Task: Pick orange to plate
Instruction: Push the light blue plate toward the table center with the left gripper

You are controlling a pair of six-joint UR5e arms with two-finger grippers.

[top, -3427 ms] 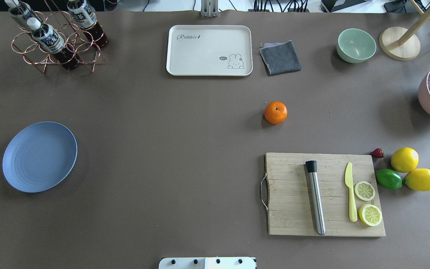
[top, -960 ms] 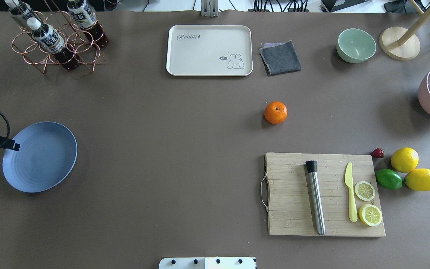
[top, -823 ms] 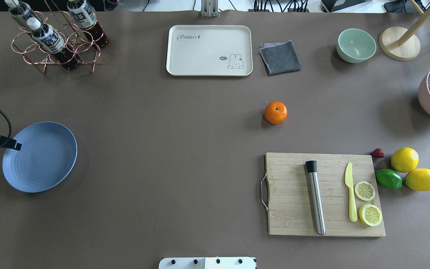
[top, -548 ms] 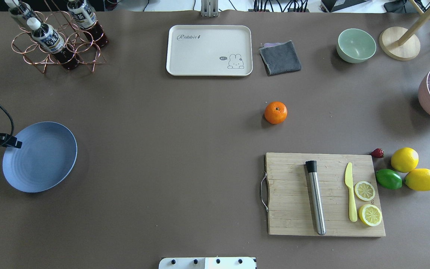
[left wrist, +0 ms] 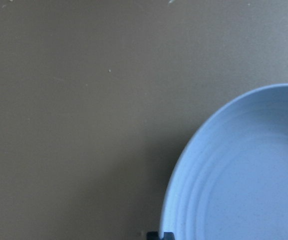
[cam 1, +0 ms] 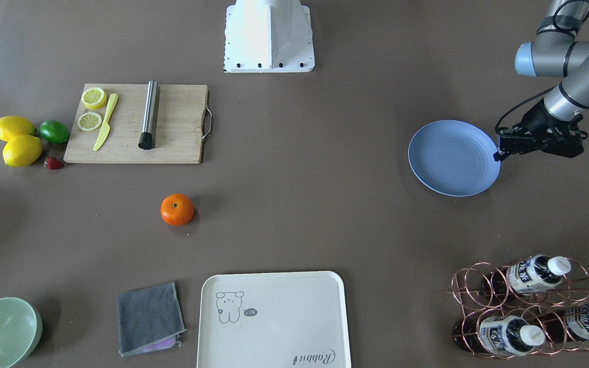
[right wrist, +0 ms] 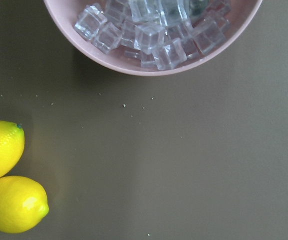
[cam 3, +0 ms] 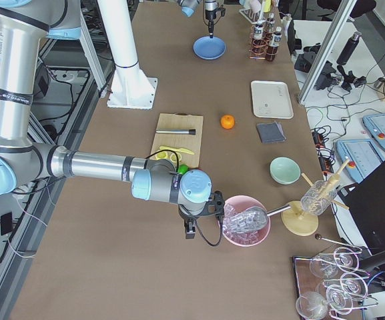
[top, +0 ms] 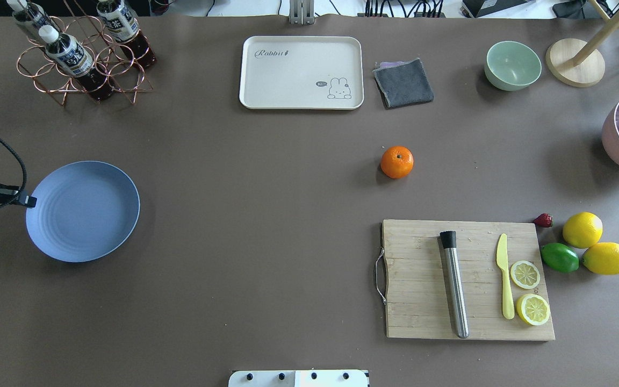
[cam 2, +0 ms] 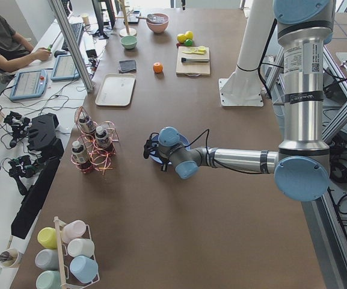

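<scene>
Orange [top: 396,162] rests on bench [top: 261,215], well apart from plate [top: 83,211]. I see left fingers [top: 29,202] pinching its rim; right fingers [cam 3: 190,231], I cannot tell.

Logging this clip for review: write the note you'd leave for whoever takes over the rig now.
Left end effector at the plate's outer rim; shut on it.
Right end effector beside the pink ice bowl, seen only side-on; state unclear.
Orange loose on the table, far from the plate, untouched.
Done: plate just slid slightly toward the middle.
Left: carry the plate on toward the middle, set it down.
</scene>
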